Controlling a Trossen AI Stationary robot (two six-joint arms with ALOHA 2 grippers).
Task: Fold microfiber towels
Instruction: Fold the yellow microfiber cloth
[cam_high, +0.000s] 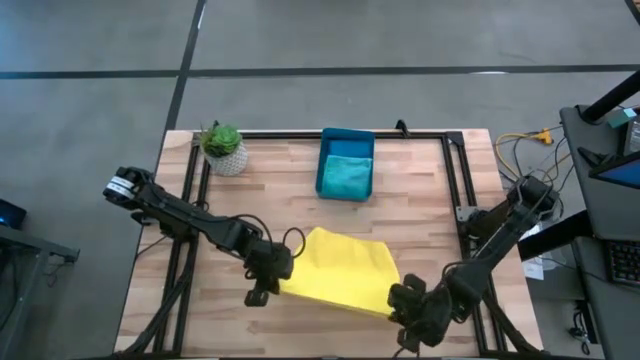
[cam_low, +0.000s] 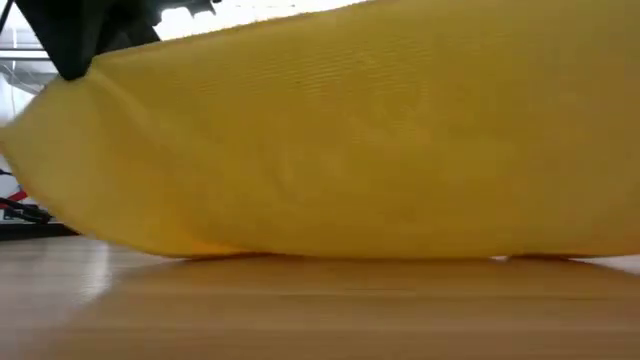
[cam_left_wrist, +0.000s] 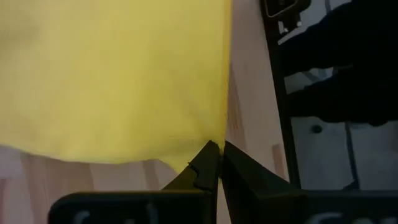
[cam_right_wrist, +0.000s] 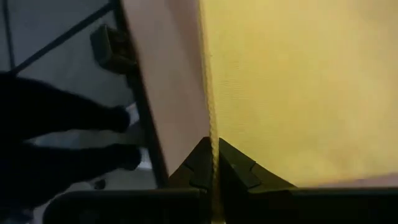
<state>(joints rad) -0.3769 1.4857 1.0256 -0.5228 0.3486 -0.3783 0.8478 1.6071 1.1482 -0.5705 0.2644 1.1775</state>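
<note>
Table (cam_high: 300, 160) overhead: teal towel (cam_high: 347, 178) binned; low view: yellow towel (cam_low: 340, 140) only.

Both arms are dark, almost black, built from slim tube-like links joined by chunkier rounded joints. The left arm (cam_high: 190, 215) carries a pale silver-white ring with a small marking at its shoulder end, and a thin black cable loops out beside its wrist. The right arm (cam_high: 490, 250) looks bulkier near its wrist, with blocky dark housings. The left gripper (cam_left_wrist: 214, 163) has two matte black fingers (cam_left_wrist: 202, 171) tapering to wedge-shaped tips with stepped notches along their inner edges. The right gripper (cam_right_wrist: 213, 163) has the same angular, notched black fingers (cam_right_wrist: 239, 168), mounted on a flat dark crossbar.
</note>
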